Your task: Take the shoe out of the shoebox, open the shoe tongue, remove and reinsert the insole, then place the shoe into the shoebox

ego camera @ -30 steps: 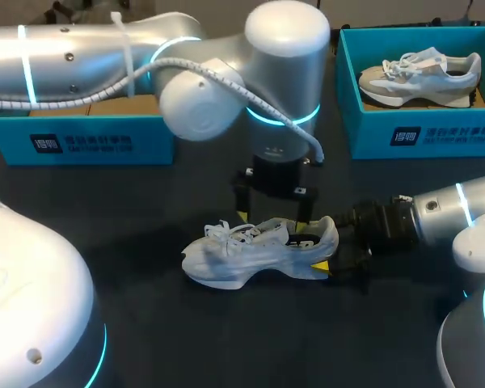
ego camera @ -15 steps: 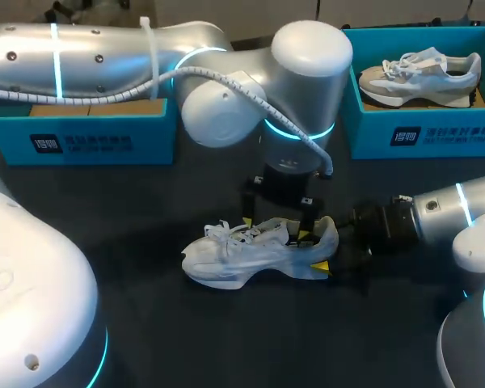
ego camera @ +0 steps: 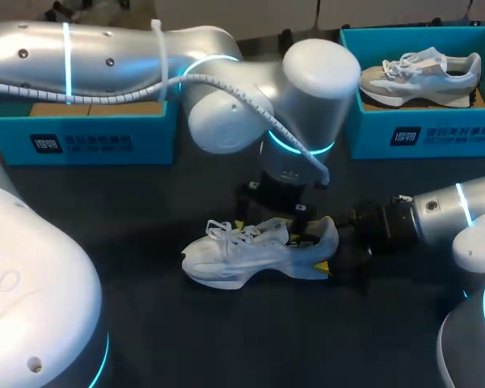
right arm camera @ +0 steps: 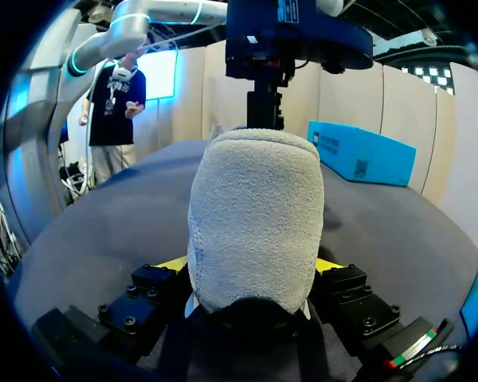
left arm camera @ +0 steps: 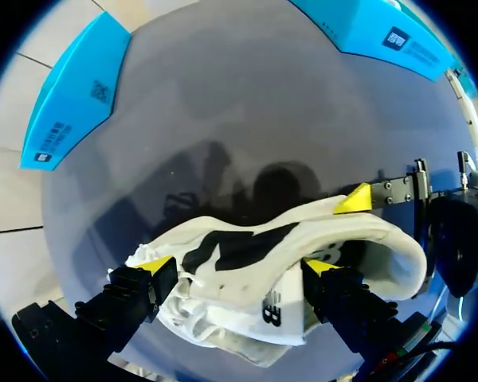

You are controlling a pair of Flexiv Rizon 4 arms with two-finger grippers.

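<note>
L hand point(left arm camera: 237, 267) fingers spread, R hand point(right arm camera: 251, 267) clamped

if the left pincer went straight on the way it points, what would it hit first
The shoe. It lies right ahead of the left pincer, between its fingers. The shoe's open top looks nearest, though depth is hard to judge here.
</note>
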